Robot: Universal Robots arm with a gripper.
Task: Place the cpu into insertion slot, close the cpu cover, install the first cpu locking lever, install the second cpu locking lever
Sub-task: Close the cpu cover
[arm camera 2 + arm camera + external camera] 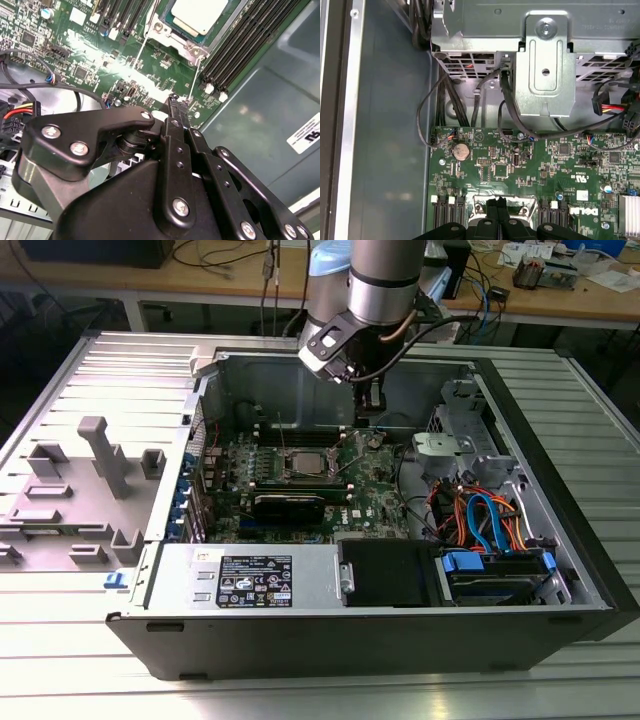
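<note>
Ribbed metal surface with an open PC case lying on it. End effector is pinched closed on nothing, close above the motherboard. The cpu sits nearby, with the cpu cover framing it.

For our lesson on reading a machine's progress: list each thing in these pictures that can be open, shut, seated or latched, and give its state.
chip: seated, metal top up.
cover: down over the chip.
lever by the gripper: raised, unlatched.
other lever: raised, unlatched.
gripper: jaws shut.
computer case: side open.
</note>
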